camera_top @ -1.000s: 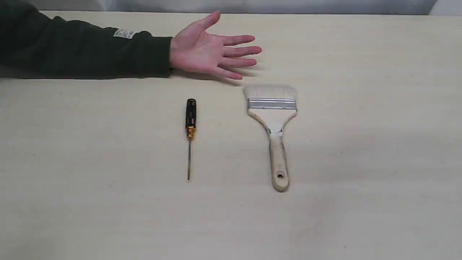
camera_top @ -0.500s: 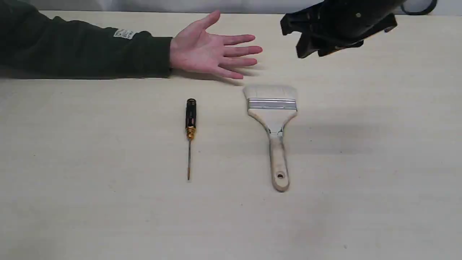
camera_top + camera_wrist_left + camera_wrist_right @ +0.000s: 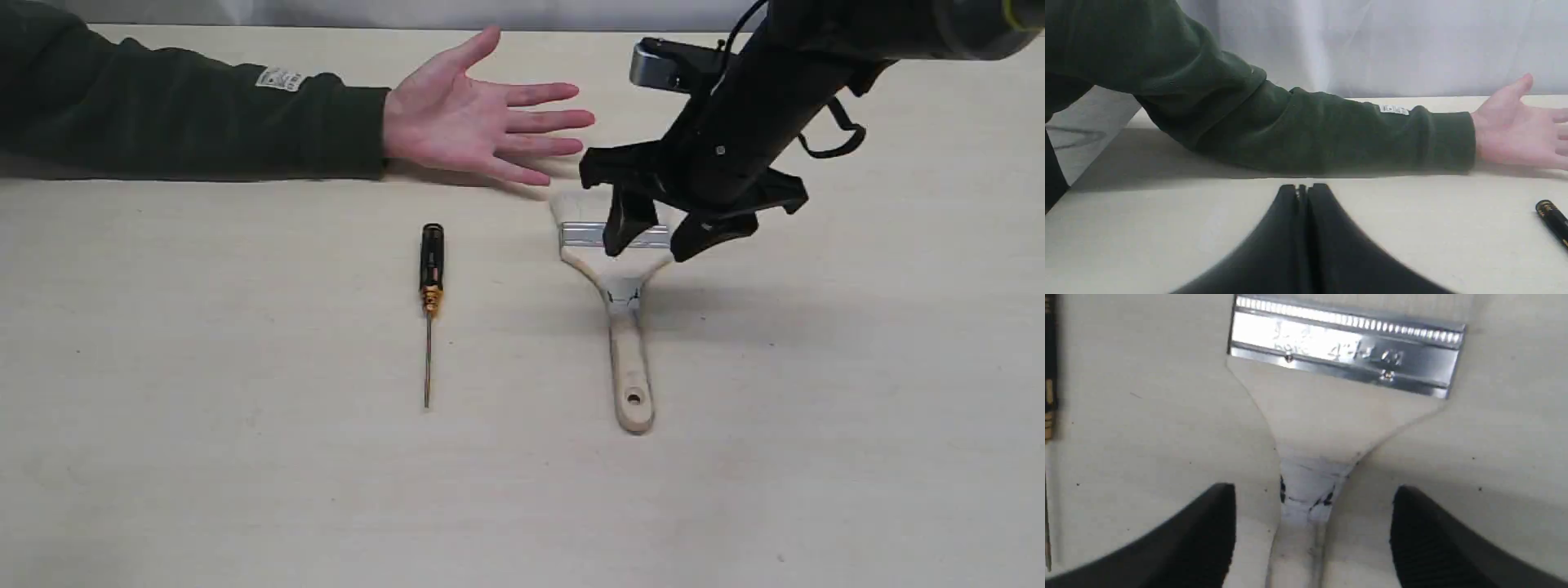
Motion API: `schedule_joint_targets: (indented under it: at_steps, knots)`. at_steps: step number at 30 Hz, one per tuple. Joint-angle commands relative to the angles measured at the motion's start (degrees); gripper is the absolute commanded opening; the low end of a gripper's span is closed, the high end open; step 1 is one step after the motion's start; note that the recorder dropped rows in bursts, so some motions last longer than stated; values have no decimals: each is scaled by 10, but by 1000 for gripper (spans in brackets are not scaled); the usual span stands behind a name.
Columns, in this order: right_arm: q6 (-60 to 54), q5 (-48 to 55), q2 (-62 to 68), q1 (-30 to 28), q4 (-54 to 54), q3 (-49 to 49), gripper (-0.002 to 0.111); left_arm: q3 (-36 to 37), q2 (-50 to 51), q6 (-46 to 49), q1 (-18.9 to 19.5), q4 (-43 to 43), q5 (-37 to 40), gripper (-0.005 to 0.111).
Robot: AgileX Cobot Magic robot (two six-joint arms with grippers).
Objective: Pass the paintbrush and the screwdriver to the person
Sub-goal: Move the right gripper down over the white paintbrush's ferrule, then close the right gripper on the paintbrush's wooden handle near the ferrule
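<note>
The paintbrush (image 3: pixel 624 327) lies flat on the table, pale bristles toward the person, handle hole at the near end. My right gripper (image 3: pixel 649 245) hovers open just above its silver ferrule (image 3: pixel 1347 351), one finger (image 3: pixel 1208 531) on each side of the handle's neck (image 3: pixel 1306 490), apart from it. The screwdriver (image 3: pixel 430 282) lies to the brush's left, black handle away from me; its handle end (image 3: pixel 1553 220) also shows in the left wrist view. The person's open hand (image 3: pixel 482 114), palm up, rests beyond both tools, dark green sleeve (image 3: pixel 180 122) behind it. My left gripper (image 3: pixel 1302 192) is shut and empty.
The pale wooden table (image 3: pixel 204 457) carries only the two tools and the person's arm. A white backdrop (image 3: pixel 1412 41) closes off the far edge.
My right arm came in from the upper right and dropped down over the paintbrush's ferrule. The hand, screwdriver and brush have not moved.
</note>
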Motion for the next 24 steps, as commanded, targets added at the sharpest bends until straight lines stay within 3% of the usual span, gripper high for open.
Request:
schedule_joint_targets:
  at_steps: [1,11,17,24]
  knots:
    - [0,14,6,1,6,-1,59,1,-1,-1,-5,0,-4,0]
    - [34,18,6,47,-4,-1,59,1,-1,-1,-5,0,-4,0]
    - [88,28,6,53,-65,1,59,1,-1,-1,-5,-2,-2,0]
    - [94,33,6,53,-61,2,59,1,-1,-1,-5,-2,-3,0]
